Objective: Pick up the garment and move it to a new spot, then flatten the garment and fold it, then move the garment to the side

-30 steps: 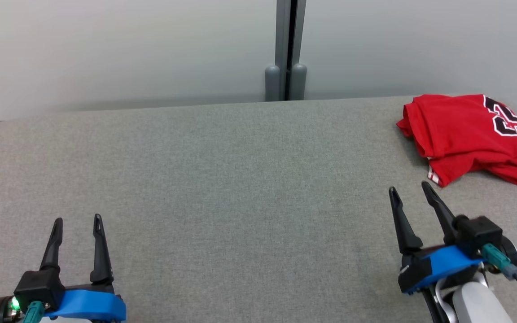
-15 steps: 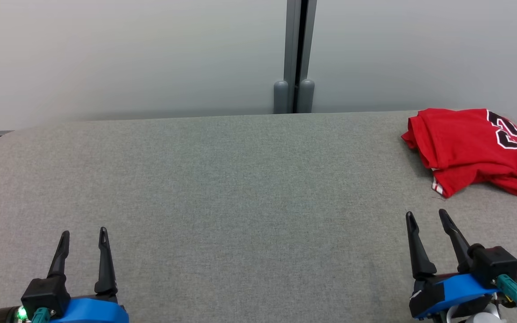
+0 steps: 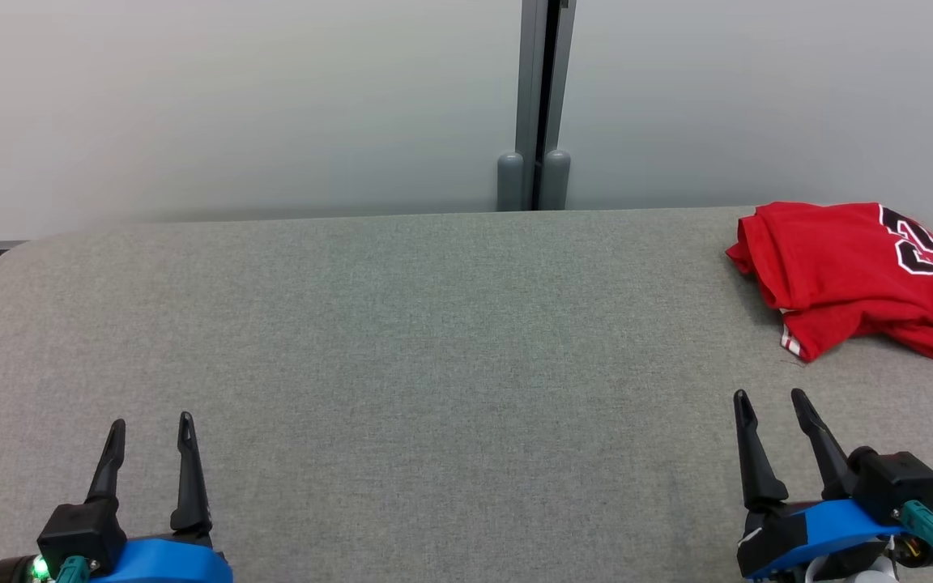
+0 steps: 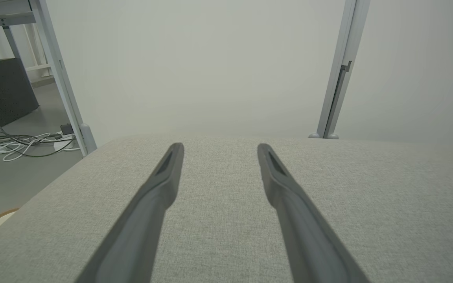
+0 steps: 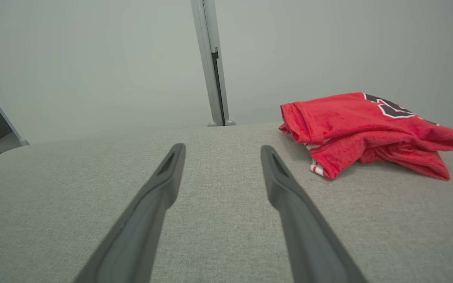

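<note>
Folded red shirt (image 3: 847, 267) at far right of grey table (image 3: 434, 340), long side running left to right, printed numbers at right end. Near edge: left gripper (image 3: 151, 419), right gripper (image 3: 768, 393), both spread, holding nothing.

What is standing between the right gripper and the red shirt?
Nothing visible does. Only bare grey table lies between the open right gripper and the shirt, which rests at the table's far right, apart from the gripper.
</note>
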Controlling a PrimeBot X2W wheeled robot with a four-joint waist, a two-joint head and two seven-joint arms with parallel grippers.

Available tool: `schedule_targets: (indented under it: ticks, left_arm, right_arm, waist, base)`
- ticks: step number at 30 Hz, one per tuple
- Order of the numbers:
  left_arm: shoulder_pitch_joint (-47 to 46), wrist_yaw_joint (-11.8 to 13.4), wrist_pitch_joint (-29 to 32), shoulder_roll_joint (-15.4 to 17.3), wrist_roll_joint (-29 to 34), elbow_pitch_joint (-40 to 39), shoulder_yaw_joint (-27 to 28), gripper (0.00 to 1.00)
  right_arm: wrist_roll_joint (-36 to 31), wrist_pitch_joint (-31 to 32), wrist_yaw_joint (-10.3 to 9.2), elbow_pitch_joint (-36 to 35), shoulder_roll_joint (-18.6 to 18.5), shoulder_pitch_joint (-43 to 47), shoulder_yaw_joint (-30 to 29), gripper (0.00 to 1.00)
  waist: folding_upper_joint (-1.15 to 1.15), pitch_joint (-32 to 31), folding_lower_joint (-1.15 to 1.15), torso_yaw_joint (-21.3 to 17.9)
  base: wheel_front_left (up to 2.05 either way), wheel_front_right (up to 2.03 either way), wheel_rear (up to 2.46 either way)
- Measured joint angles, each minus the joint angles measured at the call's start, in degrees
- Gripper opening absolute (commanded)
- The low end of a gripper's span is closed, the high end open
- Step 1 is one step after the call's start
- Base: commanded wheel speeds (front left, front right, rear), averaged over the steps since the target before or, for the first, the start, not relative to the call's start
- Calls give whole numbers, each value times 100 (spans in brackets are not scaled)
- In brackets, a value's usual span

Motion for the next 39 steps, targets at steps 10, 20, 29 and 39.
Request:
schedule_targets:
  ticks: [10,20,29,39]
  left_arm:
    - [-1,82,54,56,-9,-11,-59,100]
    - [142,113,188,-88,-188,326,-119,0]
    - [125,51,425,-127,-1193,282,-42,0]
    - [76,-8,646,-186,-2202,202,10,0]
  right_arm:
    - [5,0,0,79,1,-28,42,100]
    - [175,113,0,389,46,113,26,0]
    - [1147,354,0,309,46,111,-31,0]
    - [2138,597,-1,180,46,109,-76,0]
  waist:
    - [0,-7,0,-12]
    - [0,-4,0,-16]
    - [0,-6,0,-21]
    - [0,-9,0,-26]
  base:
    - [0,0,0]
    - [0,0,0]
    - [0,0,0]
    - [0,0,0]
